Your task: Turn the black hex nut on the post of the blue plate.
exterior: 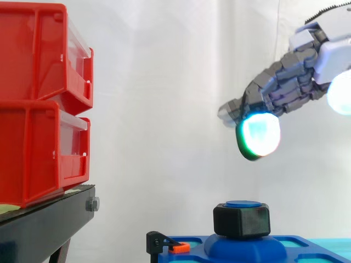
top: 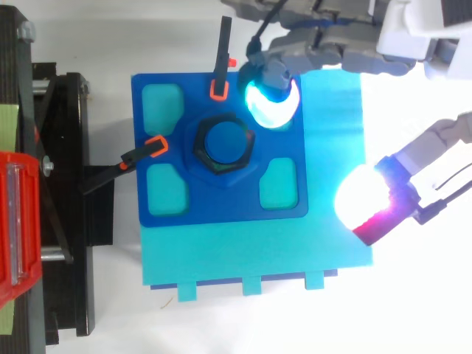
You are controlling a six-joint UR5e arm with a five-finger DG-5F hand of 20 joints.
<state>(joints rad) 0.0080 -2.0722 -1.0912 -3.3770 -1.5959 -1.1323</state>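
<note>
Loosely spread and holding nothing, the fingers (exterior: pixel 258 134) of the hand (exterior: pixel 293 76) hang above the black hex nut (exterior: pixel 241 219), a little to its right and clear of it. The nut sits on the post at the middle of the blue plate (top: pixel 221 208). From above, orange-tipped clamps (top: pixel 218 66) grip two of the plate's edges. Stacked red bins (exterior: pixel 38 109) rest on the black stand (exterior: pixel 46 227); their contents cannot be told.

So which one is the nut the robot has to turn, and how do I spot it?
Find the blue plate lying on the turquoise sheet, beside the red bins. A round blue post rises from its middle, and the nut sits around it. It is the chunky black ring with flat sides; the other black bits are thin clamps with orange tips.
</note>
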